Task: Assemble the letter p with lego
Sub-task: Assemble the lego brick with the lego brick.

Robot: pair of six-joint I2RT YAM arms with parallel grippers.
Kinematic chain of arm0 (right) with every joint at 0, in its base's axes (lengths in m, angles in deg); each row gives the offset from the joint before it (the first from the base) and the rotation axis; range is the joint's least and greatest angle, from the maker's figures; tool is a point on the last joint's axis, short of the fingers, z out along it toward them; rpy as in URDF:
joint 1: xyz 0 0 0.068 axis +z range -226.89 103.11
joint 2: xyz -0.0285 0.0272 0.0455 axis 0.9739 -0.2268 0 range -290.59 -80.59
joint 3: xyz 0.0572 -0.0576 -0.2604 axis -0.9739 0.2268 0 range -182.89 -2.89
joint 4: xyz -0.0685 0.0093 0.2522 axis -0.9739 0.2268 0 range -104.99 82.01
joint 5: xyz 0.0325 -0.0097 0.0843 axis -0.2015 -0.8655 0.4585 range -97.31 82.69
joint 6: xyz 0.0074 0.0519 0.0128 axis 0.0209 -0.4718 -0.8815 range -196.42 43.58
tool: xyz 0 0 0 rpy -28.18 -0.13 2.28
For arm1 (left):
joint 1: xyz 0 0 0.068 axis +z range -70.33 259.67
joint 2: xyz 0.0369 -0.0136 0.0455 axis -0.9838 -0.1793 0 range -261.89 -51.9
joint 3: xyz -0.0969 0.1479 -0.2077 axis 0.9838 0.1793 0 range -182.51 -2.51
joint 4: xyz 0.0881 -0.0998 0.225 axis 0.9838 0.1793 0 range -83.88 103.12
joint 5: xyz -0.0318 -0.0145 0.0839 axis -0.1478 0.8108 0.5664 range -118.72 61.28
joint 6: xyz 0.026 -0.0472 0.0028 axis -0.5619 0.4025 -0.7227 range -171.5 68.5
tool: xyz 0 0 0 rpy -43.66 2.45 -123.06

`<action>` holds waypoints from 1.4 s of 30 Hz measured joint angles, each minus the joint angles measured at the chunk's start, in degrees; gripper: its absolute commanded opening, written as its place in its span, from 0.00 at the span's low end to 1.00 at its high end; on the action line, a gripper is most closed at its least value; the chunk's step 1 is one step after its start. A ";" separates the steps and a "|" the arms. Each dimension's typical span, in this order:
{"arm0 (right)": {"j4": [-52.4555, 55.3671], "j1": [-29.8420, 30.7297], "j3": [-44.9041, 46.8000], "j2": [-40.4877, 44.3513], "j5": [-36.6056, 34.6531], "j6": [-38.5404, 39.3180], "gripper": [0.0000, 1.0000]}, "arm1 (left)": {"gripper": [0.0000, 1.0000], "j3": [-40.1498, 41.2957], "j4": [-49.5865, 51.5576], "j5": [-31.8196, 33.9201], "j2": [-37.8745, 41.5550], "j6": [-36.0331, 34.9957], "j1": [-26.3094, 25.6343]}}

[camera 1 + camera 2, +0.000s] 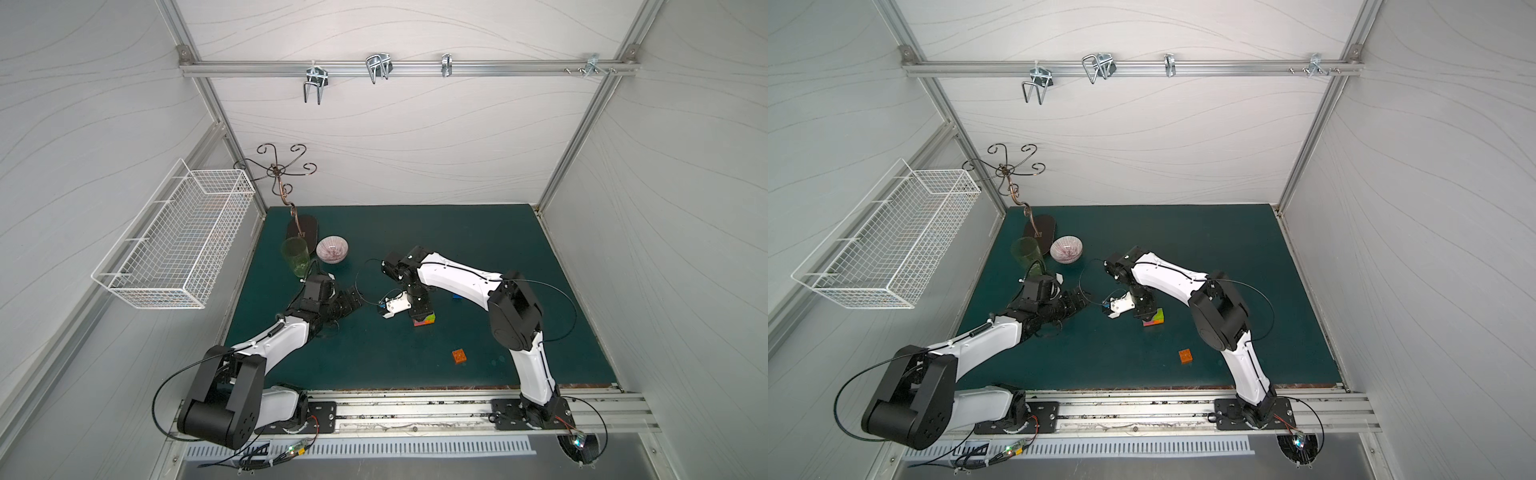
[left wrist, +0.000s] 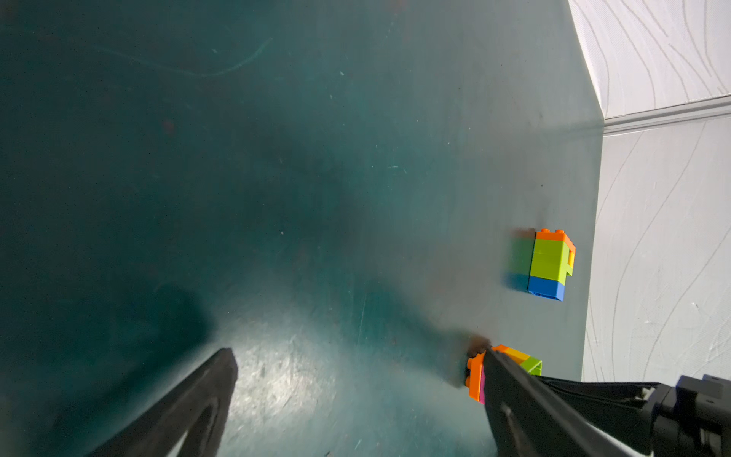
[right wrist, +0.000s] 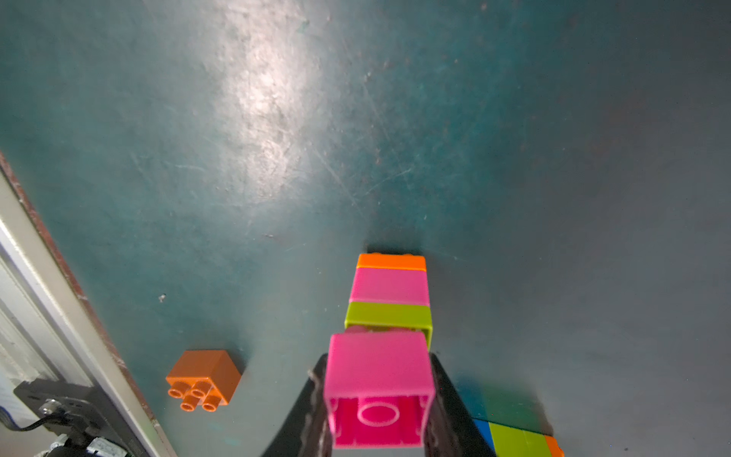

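Glossy hollow magenta brick (image 3: 379,368), studded orange brick (image 3: 203,376), scuffed teal mat (image 3: 277,158)

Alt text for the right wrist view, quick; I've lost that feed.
The right gripper is shut on a magenta brick, held at the lime-green end of a lime, magenta and orange brick row on the teal mat. A loose orange brick lies apart.

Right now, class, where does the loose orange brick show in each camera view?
Both top views: loose orange brick alone on the green mat, near its front edge.
Left wrist: not in it.
Right wrist: brick between the mat's edge and the gripped magenta brick.
Shared landmark: the striped brick stack.
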 measured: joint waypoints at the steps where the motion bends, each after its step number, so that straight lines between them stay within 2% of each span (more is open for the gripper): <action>1: -0.24 0.11 0.28 0.17 -0.22 -0.33 0.00 | 0.99 0.00 0.00 0.00 0.15 -0.02 0.00; 14: -1.40 0.61 1.60 0.94 -1.79 -2.27 0.00 | 0.99 0.00 0.07 0.55 1.46 -0.11 0.00; 30: -0.81 0.28 0.79 0.28 -1.84 -1.14 0.00 | 0.99 0.02 0.42 0.87 1.77 -0.22 0.00; 42: -0.46 0.57 -0.37 -1.05 -4.52 -0.39 0.00 | 0.99 0.35 0.44 1.09 2.43 -0.28 0.00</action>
